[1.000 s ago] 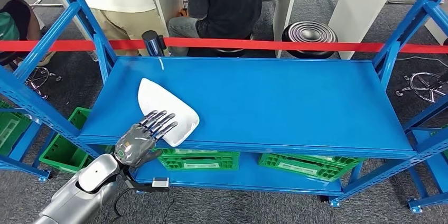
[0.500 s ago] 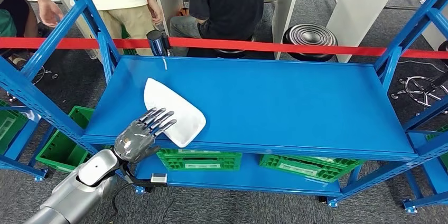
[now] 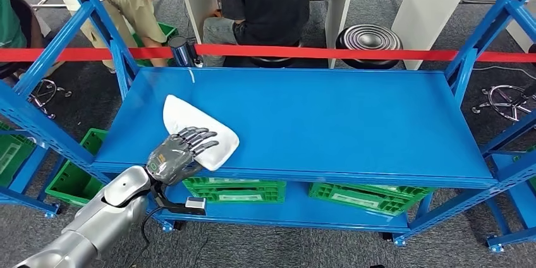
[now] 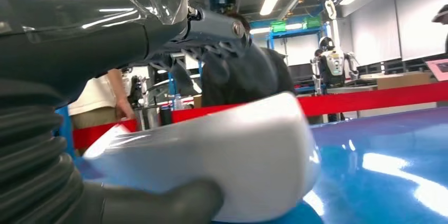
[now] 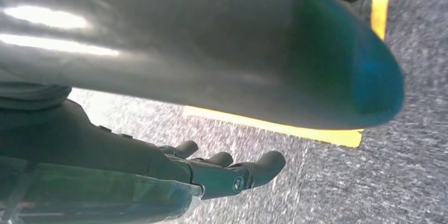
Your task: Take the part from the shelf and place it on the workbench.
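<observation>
On the glossy blue metal shelf [image 3: 316,122], lower left of frame, your left hand [image 3: 179,154] clasps the white, smooth, rigid plastic part [image 3: 189,126] — likely light and slippery; grip its near edge. Right hand [image 5: 211,174] hangs spread.

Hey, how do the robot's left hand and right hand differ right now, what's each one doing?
The left hand is up at the blue shelf, fingers over the white part and thumb under its edge; the right hand hangs low over grey carpet. The left hand touches the part; the right hand holds nothing, its fingers loosely extended. Both have dark fingers.
</observation>
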Available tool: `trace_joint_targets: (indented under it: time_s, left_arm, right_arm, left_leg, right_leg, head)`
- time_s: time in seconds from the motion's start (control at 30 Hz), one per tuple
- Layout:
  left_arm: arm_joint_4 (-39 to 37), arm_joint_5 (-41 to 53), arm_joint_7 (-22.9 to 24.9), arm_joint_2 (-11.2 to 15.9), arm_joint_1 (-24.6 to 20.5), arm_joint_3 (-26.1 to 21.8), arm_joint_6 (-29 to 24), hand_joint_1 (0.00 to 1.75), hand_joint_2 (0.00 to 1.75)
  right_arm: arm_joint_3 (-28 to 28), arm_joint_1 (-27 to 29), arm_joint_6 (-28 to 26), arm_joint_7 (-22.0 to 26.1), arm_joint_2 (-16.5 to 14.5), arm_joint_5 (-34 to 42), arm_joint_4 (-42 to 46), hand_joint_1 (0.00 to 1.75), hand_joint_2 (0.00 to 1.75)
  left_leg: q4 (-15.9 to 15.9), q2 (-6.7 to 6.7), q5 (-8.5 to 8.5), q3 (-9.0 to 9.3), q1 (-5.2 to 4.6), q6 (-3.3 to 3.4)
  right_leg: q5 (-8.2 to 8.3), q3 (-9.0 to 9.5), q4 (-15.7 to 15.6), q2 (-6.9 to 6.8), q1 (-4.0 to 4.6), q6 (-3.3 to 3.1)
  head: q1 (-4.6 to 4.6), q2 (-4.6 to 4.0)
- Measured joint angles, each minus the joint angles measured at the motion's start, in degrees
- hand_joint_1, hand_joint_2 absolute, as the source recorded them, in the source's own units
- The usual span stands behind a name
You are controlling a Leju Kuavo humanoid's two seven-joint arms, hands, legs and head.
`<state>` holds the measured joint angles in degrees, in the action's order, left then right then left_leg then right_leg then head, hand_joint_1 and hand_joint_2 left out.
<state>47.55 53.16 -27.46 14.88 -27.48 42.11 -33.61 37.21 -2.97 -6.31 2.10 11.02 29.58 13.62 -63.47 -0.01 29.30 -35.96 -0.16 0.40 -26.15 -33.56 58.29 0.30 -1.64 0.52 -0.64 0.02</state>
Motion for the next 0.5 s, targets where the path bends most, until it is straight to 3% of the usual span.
trace_joint_targets:
  time_s: [0.07, 0.1, 0.13, 0.2, 0.27, 0.33, 0.43, 0.5]
  left_arm:
    - [-0.76, -0.19, -0.32, -0.27, -0.41, 0.38, 0.15, 1.73, 1.75]
    - [-1.04, -0.26, -0.45, -0.39, -0.47, 0.58, 0.32, 1.73, 1.75]
    - [-1.23, -0.33, -0.55, -0.49, -0.49, 0.81, 0.57, 1.74, 1.75]
    - [-1.39, -0.47, -0.70, -0.55, -0.64, 1.26, 1.09, 1.74, 1.75]
    - [-1.36, -0.72, -0.79, -0.42, -0.99, 1.61, 1.35, 1.74, 1.75]
    - [-1.18, -0.97, -0.87, -0.16, -1.29, 1.87, 1.45, 1.73, 1.75]
    - [-0.57, -1.40, -0.92, 0.12, -1.51, 2.06, 1.84, 1.74, 1.75]
    - [-0.02, -1.70, -0.96, 0.13, -1.89, 2.19, 2.12, 1.75, 1.75]
  right_arm:
    - [-0.03, 0.17, 0.19, 0.32, 0.04, 0.15, -0.01, 0.00, 0.00]
    - [-0.06, 0.33, 0.32, 0.52, 0.04, 0.26, -0.01, 0.00, 0.00]
    - [-0.10, 0.50, 0.45, 0.76, 0.04, 0.38, -0.02, 0.00, 0.00]
    - [-0.17, 0.77, 0.70, 1.29, 0.04, 0.60, -0.02, 0.00, 0.00]
    - [-0.21, 0.85, 0.95, 1.74, -0.14, 0.75, -0.04, 0.00, 0.00]
    - [-0.28, 0.98, 1.06, 2.01, -0.31, 0.92, -0.09, 0.00, 0.00]
    - [-0.62, 1.27, 1.11, 2.46, -0.38, 1.22, -0.19, 0.00, 0.00]
    - [-0.96, 1.24, 1.10, 2.81, -0.32, 1.38, -0.26, 0.00, 0.00]
  left_leg:
    - [-7.66, 0.01, 3.27, -3.59, 0.30, -0.55]
    - [-10.19, 0.01, 3.84, -4.90, 0.40, -0.60]
    - [-10.58, 0.00, 3.30, -5.25, 0.42, -0.50]
    - [-4.88, -0.05, -0.44, -2.78, 0.29, 0.31]
    - [2.56, -0.09, -3.28, 0.73, -0.15, 1.70]
    - [5.43, -0.06, -3.56, 1.98, -0.75, 2.62]
    - [7.38, 0.06, -4.45, 2.99, -0.75, 3.09]
    - [8.75, 0.20, -5.24, 3.82, -0.40, 3.24]
  right_leg:
    - [-0.01, -0.03, 0.01, 0.06, 0.13, -0.19]
    - [-0.03, -0.03, 0.02, 0.09, 0.21, -0.23]
    - [-0.04, 0.00, 0.02, 0.14, 0.31, -0.25]
    - [-0.06, 0.14, 0.01, 0.31, 0.53, -0.26]
    - [-0.02, 0.11, -0.07, 0.48, 0.60, -0.19]
    - [0.14, -0.15, -0.22, 0.52, 0.33, 0.08]
    - [0.17, -0.36, -0.27, 0.37, 0.40, 0.62]
    - [-1.56, -2.08, 3.19, 0.21, 0.51, 0.50]
  head:
    - [-0.02, 0.00]
    - [-0.03, 0.00]
    - [-0.03, 0.00]
    - [-0.03, 0.00]
    - [0.07, 0.00]
    - [0.03, 0.00]
    - [-0.08, 0.00]
    - [0.00, 0.00]
